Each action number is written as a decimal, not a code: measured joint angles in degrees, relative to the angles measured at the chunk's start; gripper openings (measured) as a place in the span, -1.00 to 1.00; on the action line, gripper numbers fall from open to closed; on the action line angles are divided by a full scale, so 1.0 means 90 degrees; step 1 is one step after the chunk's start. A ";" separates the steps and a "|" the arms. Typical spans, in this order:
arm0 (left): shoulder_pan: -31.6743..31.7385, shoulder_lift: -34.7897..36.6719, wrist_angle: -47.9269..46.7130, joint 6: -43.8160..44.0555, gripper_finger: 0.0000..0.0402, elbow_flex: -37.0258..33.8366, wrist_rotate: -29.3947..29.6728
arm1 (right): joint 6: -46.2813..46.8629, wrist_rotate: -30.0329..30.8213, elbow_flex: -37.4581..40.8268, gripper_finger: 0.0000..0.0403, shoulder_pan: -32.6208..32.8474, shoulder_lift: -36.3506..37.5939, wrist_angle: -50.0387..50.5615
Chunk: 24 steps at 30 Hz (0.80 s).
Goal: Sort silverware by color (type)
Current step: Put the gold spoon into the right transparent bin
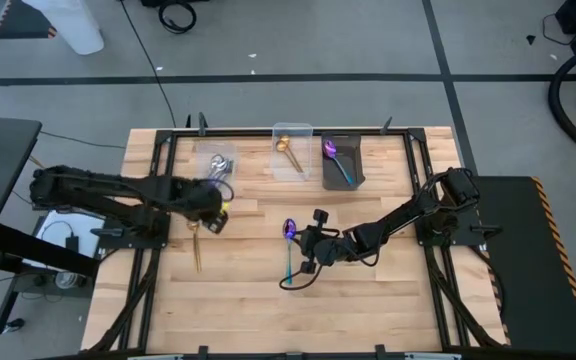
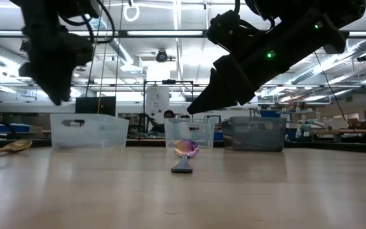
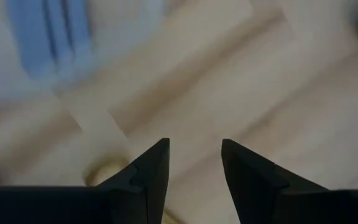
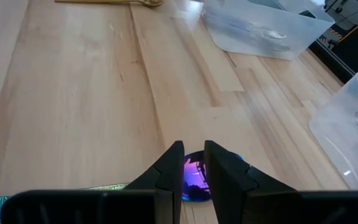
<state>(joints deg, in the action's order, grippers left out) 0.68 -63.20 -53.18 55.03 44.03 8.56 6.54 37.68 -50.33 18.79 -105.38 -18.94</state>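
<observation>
One iridescent purple spoon (image 1: 289, 250) lies flat on the table, bowl (image 4: 194, 179) toward the far edge and teal handle toward the near edge. My right gripper (image 1: 313, 247) hovers just right of it, above the table in the low view (image 2: 199, 107). Its fingers are a narrow gap apart and empty, and the bowl shows past their tips. A gold spoon (image 1: 196, 245) lies flat near the left. My left gripper (image 1: 214, 205) hangs open and empty above the table, just beyond that spoon's far end.
Three bins stand in a row at the far edge. The clear left bin (image 1: 218, 165) holds silver spoons, the clear middle bin (image 1: 291, 150) two gold spoons, and the dark right bin (image 1: 341, 162) a purple-blue spoon. Bare wood lies toward the near edge.
</observation>
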 joint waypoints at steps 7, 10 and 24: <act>-0.1394 -0.0042 -0.0128 0.2225 -0.23 -0.0060 -0.0142 | -0.0033 -0.0011 0.0000 -0.63 -0.0007 0.0000 -0.0061; -0.1978 -0.0195 -0.0134 0.3192 -0.23 -0.0218 -0.0104 | -0.0032 -0.0017 0.0000 -0.63 -0.0007 0.0000 -0.0059; -0.3439 -0.1481 -0.0018 0.5138 -0.23 -0.0323 0.0279 | -0.0028 -0.0464 0.0000 -0.63 -0.0003 0.0000 -0.0227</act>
<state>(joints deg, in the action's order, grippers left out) -30.27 -76.53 -53.34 101.27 41.12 11.07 6.28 33.51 -50.33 18.76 -105.38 -20.98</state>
